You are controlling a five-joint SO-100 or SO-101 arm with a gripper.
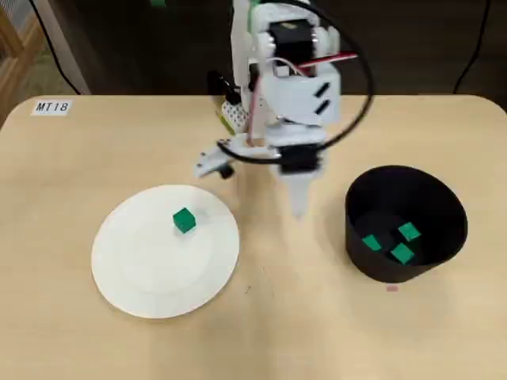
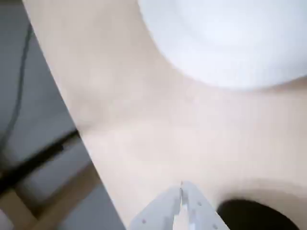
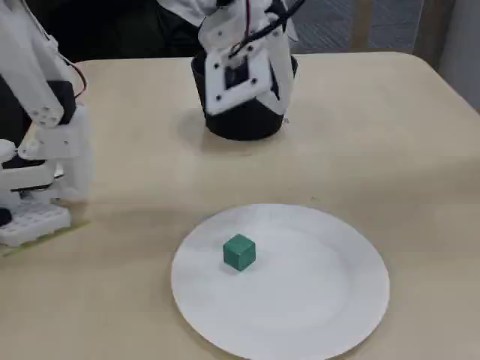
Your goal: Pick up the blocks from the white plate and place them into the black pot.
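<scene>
One green block left on the white plate, three in the black pot.

In the overhead view the black pot (image 1: 405, 224) holds three green blocks (image 1: 393, 241) on its floor. Left of the pot, the white plate (image 1: 150, 277) carries a single green block (image 1: 184, 220), apart from the rim. The gripper (image 1: 299, 207) hangs empty over bare desk (image 1: 71, 174) between pot and plate, nearer the pot, well apart from the plate's block. In the wrist view its fingers (image 2: 165, 206) are pressed together, grasping nothing.
</scene>
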